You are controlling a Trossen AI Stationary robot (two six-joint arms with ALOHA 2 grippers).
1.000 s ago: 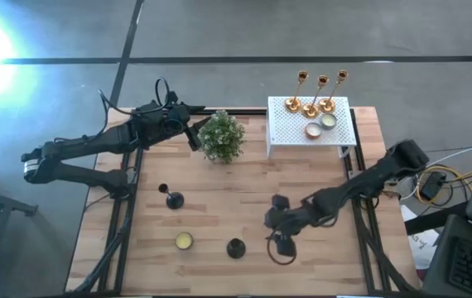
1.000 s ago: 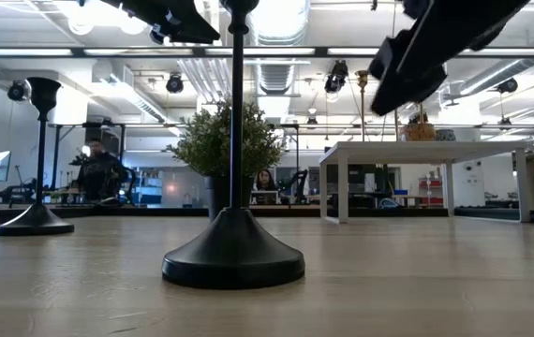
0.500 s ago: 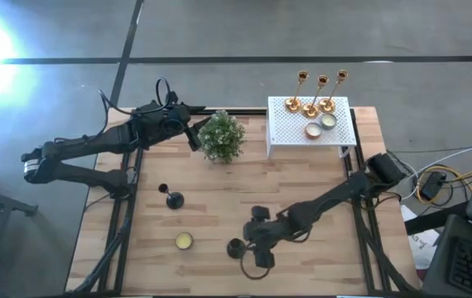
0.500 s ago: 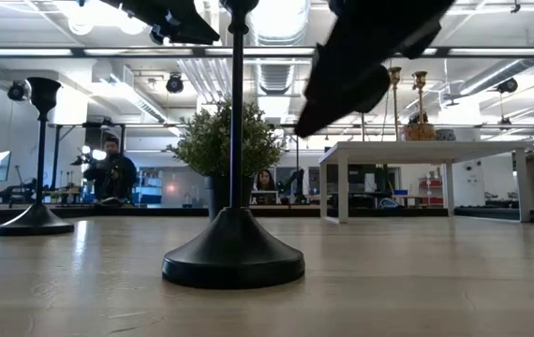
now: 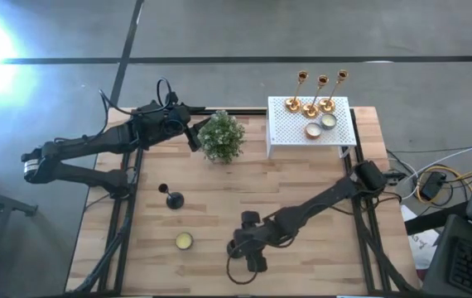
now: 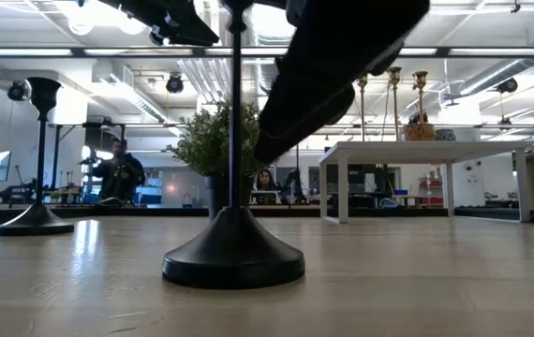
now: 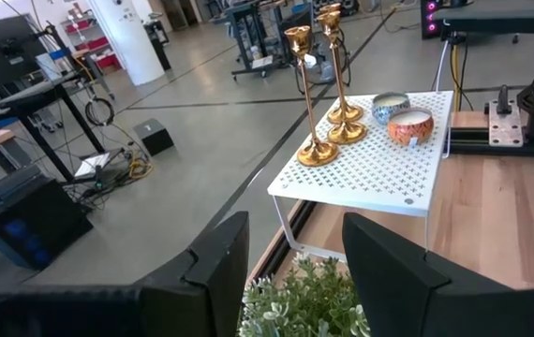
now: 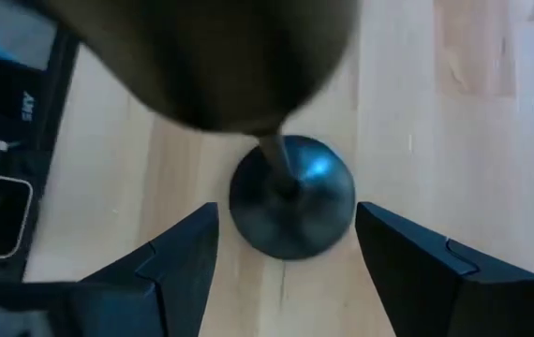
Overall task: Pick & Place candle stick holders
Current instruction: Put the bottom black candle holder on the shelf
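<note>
Right hand point(image 5: 238, 248), seen from above, hangs over the near black candle stick holder point(image 6: 233, 245) at the table's point(image 5: 302, 182) front edge, hiding it; the left hand point(image 5: 193, 132) waits beside the potted plant point(image 5: 221, 136), and another black holder point(image 5: 172, 199) stands apart. Level with the table, that near holder's stem rises before the dark right arm. Past the left wrist, fingers point(image 7: 218, 257) stand apart, empty, with three gold holders point(image 7: 328, 103) on the white perforated box point(image 7: 370, 168). Under the right wrist, spread fingers point(image 8: 183, 257) flank the round base without touching.
</note>
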